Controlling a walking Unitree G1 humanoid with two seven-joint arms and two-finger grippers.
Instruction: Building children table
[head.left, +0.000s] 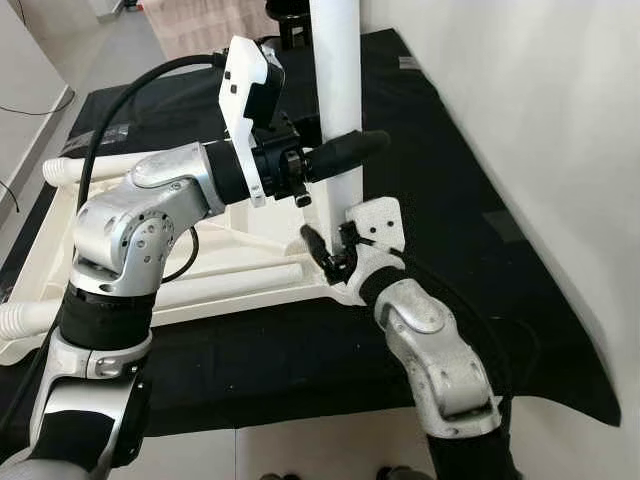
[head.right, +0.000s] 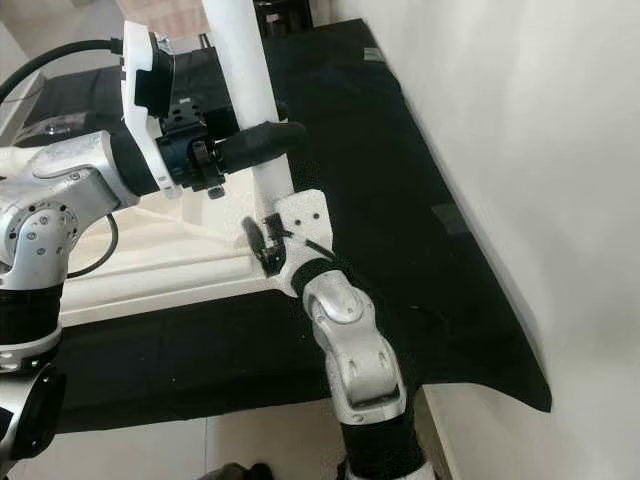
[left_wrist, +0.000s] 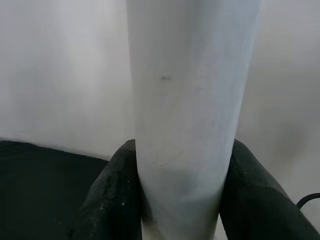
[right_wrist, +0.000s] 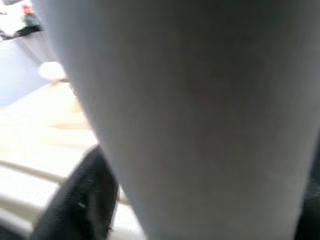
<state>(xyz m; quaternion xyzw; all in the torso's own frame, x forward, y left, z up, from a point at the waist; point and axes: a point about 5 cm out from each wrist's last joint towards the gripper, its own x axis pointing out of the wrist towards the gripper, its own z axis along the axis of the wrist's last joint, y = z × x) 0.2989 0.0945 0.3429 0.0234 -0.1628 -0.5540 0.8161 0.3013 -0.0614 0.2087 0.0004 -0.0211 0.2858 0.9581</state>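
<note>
1. So, the white table leg (head.left: 338, 80) stands upright at the near right corner of the upturned white tabletop (head.left: 230, 265), which lies on a black cloth (head.left: 450, 200).
2. The left gripper (head.left: 350, 150) is clamped around the leg partway up, a finger on each side.
3. The right gripper (head.left: 325, 255) is around the leg's base; can't tell how tightly, if at all, it grips.
4. Probably seating the leg: keep it vertical, press straight down, no wobbling.

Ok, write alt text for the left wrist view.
The left gripper clasps an upright white table leg, one black finger on each side of it. Behind the leg are a pale wall and, low down, a black cloth.
</note>
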